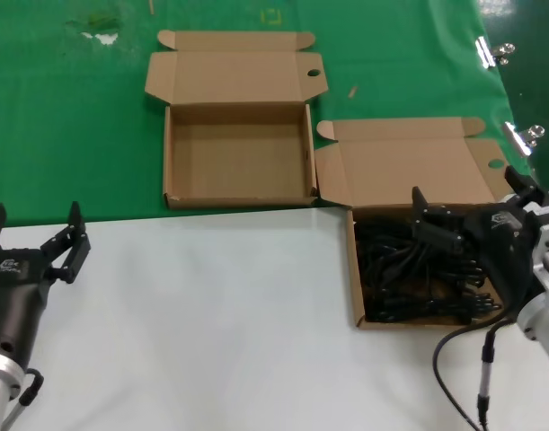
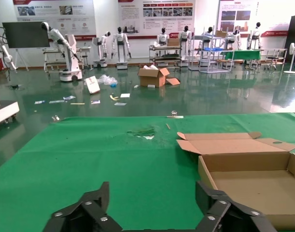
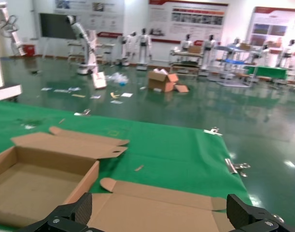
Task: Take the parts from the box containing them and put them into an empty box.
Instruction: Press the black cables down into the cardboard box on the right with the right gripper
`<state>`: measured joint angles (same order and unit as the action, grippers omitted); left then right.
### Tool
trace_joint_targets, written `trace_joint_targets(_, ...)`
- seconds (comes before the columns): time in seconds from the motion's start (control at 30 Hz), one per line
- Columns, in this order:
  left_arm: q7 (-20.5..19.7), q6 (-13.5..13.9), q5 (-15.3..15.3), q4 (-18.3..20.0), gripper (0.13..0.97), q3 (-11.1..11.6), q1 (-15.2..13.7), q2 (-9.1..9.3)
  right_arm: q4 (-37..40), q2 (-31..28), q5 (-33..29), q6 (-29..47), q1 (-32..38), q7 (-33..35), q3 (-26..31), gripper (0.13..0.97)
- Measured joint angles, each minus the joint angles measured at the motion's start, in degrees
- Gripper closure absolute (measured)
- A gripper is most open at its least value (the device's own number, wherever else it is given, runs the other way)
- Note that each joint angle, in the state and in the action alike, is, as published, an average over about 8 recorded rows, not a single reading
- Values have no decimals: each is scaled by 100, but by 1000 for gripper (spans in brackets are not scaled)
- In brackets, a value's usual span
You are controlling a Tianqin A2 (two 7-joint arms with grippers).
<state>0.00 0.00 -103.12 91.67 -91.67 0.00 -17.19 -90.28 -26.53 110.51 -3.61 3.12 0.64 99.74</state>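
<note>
right gripper [image 1: 472, 202] tilted low over the full box [image 1: 354, 269] of cords [image 1: 409, 274], fingers spread, ungrasping. left gripper [image 1: 36, 232] spread, well left of that box.

A white worktop [image 1: 211, 314] is seen in the foreground, with a green cloth [image 1: 391, 63] laid over its far part. Two metal clips [image 1: 495, 52] [image 1: 526, 136] are fixed at the cloth's right edge. Beyond the worktop, a glossy floor [image 2: 137, 101] is littered with papers, and an open carton [image 2: 154, 76] is seen there.
</note>
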Motion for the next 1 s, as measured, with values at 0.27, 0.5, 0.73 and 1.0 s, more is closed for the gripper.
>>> trace_joint_targets(0.27, 0, 0, 0, 0, 565, 0, 0, 0, 67, -866, 111, 517, 363, -12, 301, 129)
trace_joint_targets(0.5, -1, 0, 0, 0, 709, 0, 0, 0, 173, -1217, -44, 1691, 789, 409, 102, 129)
trace_joint_targets(0.73, -2, 0, 0, 0, 825, 0, 0, 0, 527, -1540, -119, 3234, 1418, 1457, 43, 129)
trace_joint_targets(1.0, -2, 0, 0, 0, 913, 0, 0, 0, 1142, -1752, -340, 4709, 2361, 2803, 175, 129)
